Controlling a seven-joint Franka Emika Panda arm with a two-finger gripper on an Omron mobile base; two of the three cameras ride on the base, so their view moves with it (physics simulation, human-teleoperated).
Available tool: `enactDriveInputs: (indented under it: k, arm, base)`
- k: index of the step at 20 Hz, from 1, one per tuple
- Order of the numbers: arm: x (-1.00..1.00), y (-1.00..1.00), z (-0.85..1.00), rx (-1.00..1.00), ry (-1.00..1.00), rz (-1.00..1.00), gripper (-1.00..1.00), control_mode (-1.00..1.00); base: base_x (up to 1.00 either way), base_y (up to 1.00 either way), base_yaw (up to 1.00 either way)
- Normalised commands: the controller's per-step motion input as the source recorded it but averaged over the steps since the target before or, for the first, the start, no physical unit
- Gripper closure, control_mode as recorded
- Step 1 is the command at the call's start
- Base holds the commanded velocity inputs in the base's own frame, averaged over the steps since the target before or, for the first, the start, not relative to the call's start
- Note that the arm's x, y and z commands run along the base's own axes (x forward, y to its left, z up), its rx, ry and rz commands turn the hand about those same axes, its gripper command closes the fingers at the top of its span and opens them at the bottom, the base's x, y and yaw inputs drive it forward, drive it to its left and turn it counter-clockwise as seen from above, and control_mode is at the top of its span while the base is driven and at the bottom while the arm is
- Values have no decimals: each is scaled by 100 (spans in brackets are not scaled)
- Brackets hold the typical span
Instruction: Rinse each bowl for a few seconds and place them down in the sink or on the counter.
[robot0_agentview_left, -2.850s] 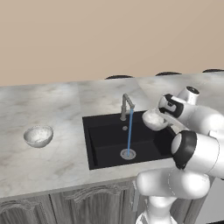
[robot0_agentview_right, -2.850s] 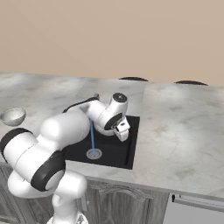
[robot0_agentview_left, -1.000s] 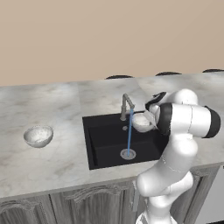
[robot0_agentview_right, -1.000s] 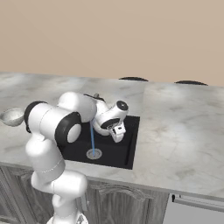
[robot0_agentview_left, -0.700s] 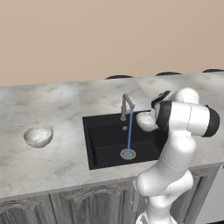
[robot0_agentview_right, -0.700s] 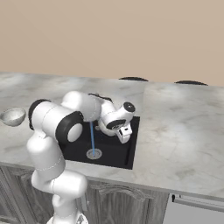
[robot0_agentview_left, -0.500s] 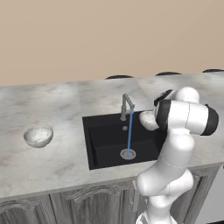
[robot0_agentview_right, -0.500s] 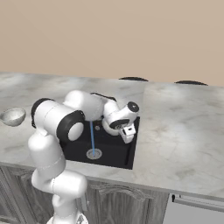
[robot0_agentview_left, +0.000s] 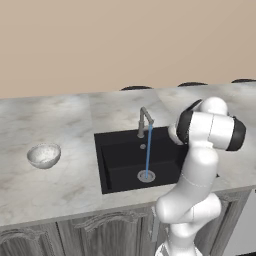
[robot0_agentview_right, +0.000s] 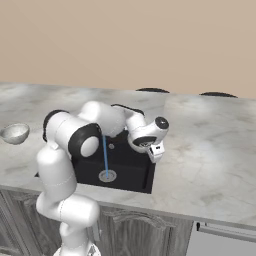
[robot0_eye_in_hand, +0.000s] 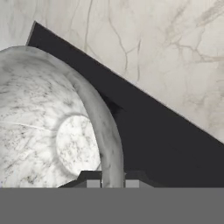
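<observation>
Over the right edge of the black rectangular sink (robot0_agentview_left: 120, 150), holding a small speckled white-grey glossy bowl (robot0_eye_in_hand: 52, 127) by its rim, two-finger gripper (robot0_eye_in_hand: 113, 183) clenched on it, hanging just beside the light-grey marbled counter (robot0_agentview_right: 210, 150), streaming faucet (robot0_agentview_left: 145, 120) lying leftward

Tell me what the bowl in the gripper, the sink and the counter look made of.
Held bowl: glazed ceramic or stone by its look, white-grey speckled with a glossy sheen.
Sink: matte black, perhaps composite or enamel; no shine shows.
Counter: light-grey marbled stone, with veining visible in the hand view.
</observation>
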Motion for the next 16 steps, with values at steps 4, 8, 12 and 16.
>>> enactDriveInputs:
  k: [4,8,12,16]
  arm:
    - [2,-42,0,0,-2,-8,100,-100]
    - [0,-38,0,0,0,-9,100,-100]
    - [0,-37,0,0,0,-8,100,-100]
    - [0,-39,-1,0,0,-8,100,-100]
  base:
    - [0,0,0]
    - [0,0,0]
    - [0,0,0]
    - [0,0,0]
